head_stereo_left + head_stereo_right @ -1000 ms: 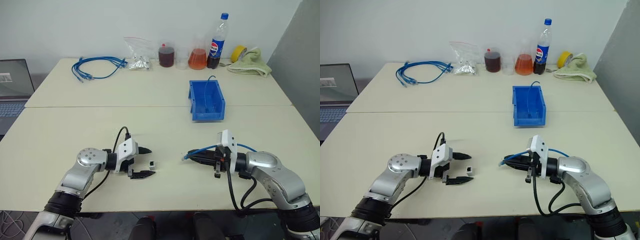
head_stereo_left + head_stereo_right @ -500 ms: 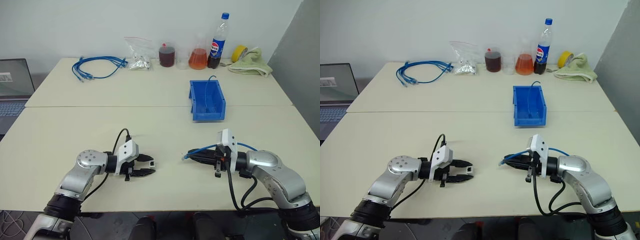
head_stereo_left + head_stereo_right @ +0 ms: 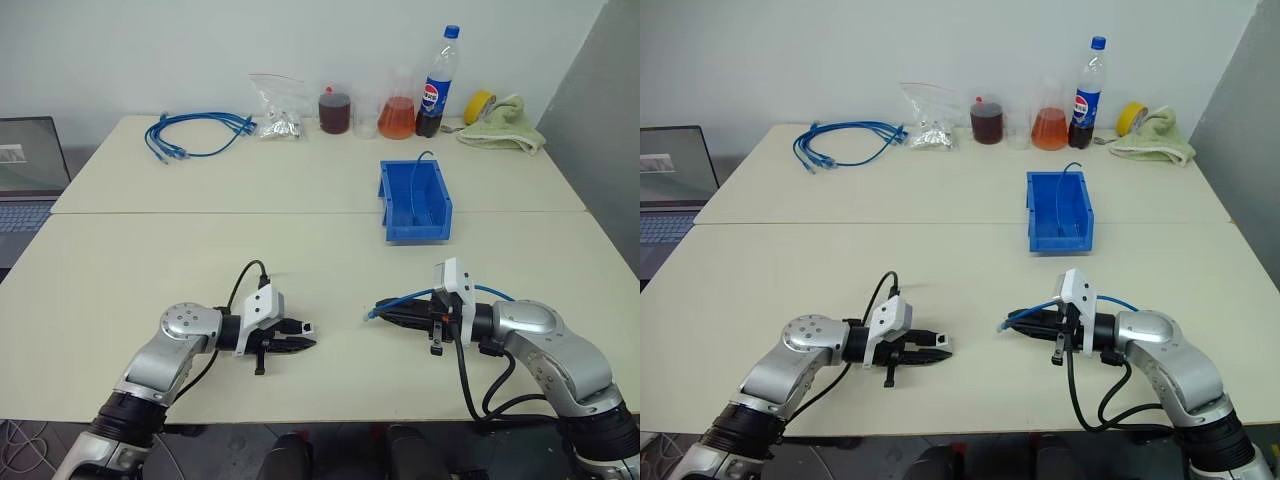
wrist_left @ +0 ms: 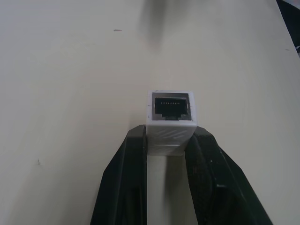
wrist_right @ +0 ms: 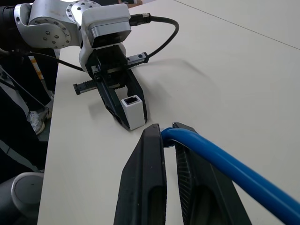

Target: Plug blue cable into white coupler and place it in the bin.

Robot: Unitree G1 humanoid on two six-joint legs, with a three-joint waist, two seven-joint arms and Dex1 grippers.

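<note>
The white coupler is pinched between the two black fingers of my left gripper, low over the near half of the table. Its dark socket faces up, with my right gripper a short gap away. That gripper is shut on the blue cable just behind its end, and the cable's tip points at the coupler. The rest of the cable arcs back over the right wrist. The bin stands beyond the right gripper, on the far half of the table, with a thin cable lying in it.
Along the back edge are a coil of blue cables, a plastic bag, two flasks of coloured liquid, a cola bottle, a tape roll and a towel. A laptop sits off the table's left side.
My left gripper stood open around the coupler a second ago and has closed onto it. The right arm and its cable have kept still.
</note>
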